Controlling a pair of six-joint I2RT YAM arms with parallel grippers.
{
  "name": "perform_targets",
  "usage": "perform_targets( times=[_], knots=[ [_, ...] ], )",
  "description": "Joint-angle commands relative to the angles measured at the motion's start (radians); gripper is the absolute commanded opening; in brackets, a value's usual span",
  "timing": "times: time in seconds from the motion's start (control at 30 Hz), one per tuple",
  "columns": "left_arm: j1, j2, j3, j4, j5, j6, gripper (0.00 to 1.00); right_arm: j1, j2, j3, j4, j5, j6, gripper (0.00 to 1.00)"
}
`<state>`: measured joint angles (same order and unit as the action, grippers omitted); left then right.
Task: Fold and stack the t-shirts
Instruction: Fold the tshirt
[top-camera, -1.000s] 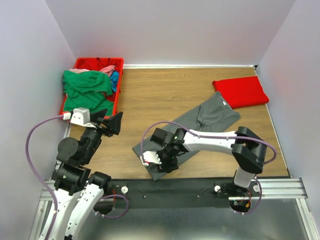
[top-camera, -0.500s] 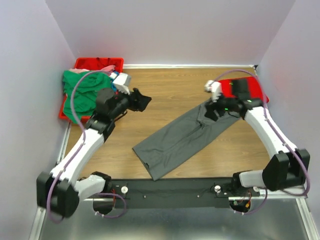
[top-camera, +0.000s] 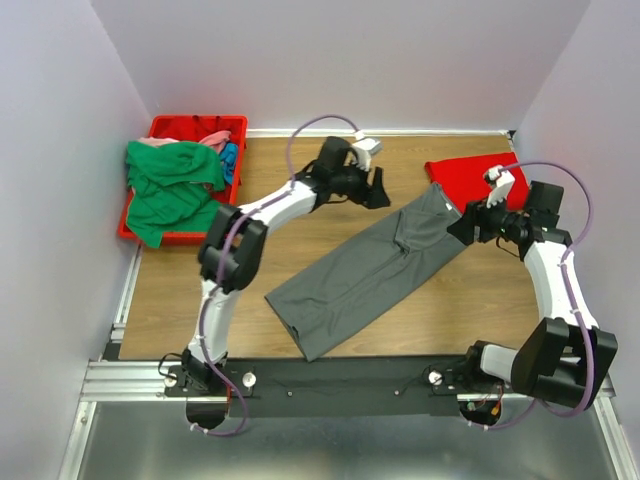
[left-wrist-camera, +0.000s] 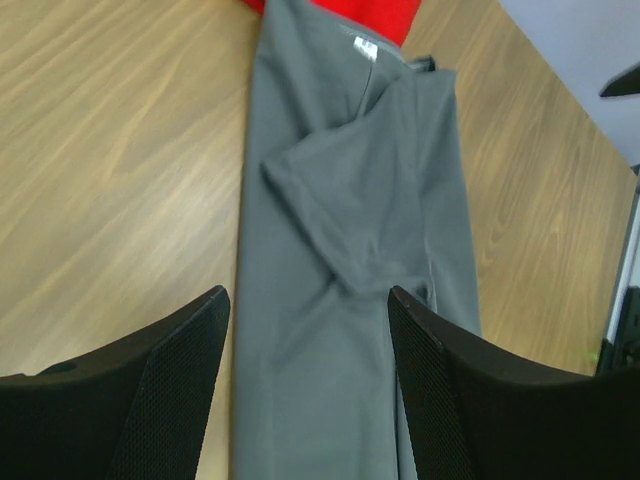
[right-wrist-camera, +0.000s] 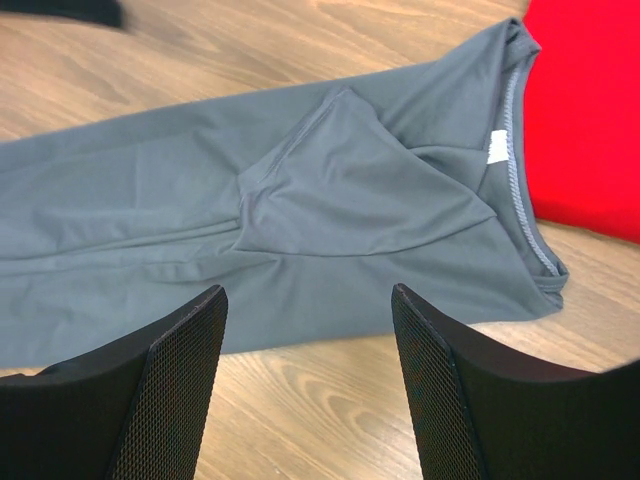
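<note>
The grey shirt (top-camera: 375, 265) lies in a long strip on the counter (top-camera: 284, 171), its collar touching the red shirt (top-camera: 480, 182). The left fingers (left-wrist-camera: 170, 390) and right fingers (right-wrist-camera: 170, 370) are spread apart and empty.

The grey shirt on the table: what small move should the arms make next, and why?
The dark grey shirt lies folded into a long strip. The left gripper and right gripper hover open near its collar end, holding nothing. So probably: lower both onto that end and pinch its corners, ready for a crosswise fold.
</note>
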<state>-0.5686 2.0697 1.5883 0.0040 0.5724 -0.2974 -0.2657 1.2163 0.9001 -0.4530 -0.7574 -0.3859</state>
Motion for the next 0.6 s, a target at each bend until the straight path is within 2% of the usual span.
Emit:
perform_targets(
  times=[0.0, 0.1, 0.2, 0.33, 0.57],
  knots=[
    [-0.046, 0.143, 0.264, -0.108, 0.029, 0.029, 0.73, -0.036, -0.017, -0.02, 0.057, -0.048, 0.032, 0.73],
    [-0.068, 0.269, 0.386, -0.176, 0.003, 0.018, 0.73, -0.047, -0.021, -0.021, 0.06, -0.059, 0.033, 0.73],
    [-0.083, 0.38, 0.57, -0.246, -0.032, 0.011, 0.73, -0.05, -0.023, -0.021, 0.063, -0.065, 0.033, 0.73],
    [-0.096, 0.464, 0.651, -0.279, -0.052, -0.002, 0.73, -0.055, -0.021, -0.021, 0.065, -0.074, 0.035, 0.73],
    [-0.117, 0.509, 0.664, -0.302, -0.108, -0.019, 0.73, -0.055, -0.032, -0.021, 0.063, -0.092, 0.038, 0.73]
  ],
)
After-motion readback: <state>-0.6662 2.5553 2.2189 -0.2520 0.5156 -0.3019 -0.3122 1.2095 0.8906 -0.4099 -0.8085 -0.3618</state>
